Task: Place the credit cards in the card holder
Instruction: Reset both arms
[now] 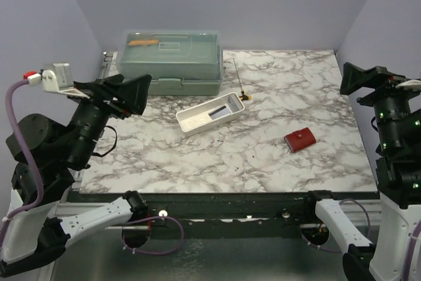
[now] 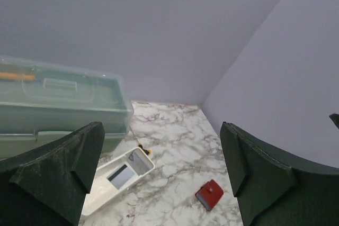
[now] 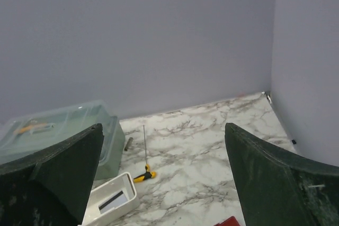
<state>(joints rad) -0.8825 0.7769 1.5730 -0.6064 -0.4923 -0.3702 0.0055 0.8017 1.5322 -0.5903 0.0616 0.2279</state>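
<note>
Two blue-grey credit cards lie in a white tray (image 1: pixel 191 121) at mid-table: one flat (image 1: pixel 218 112) (image 2: pixel 120 176) (image 3: pixel 112 202), the other leaning at the tray's far end (image 2: pixel 136 161). The card holder (image 1: pixel 300 140) (image 2: pixel 210 194) is a small red snap wallet lying shut on the marble to the tray's right; only its corner (image 3: pixel 228 222) shows in the right wrist view. My left gripper (image 1: pixel 129 93) (image 2: pixel 161 133) hangs open and empty above the table's left edge. My right gripper (image 1: pixel 359 80) (image 3: pixel 164 130) is raised at the right edge, open and empty too.
A translucent green toolbox (image 1: pixel 172 61) stands at the back left. A long T-handle key with a yellow-black grip (image 1: pixel 241 89) (image 3: pixel 144 172) lies to the right of the toolbox, by the tray's far end. Purple walls close in the back and both sides.
</note>
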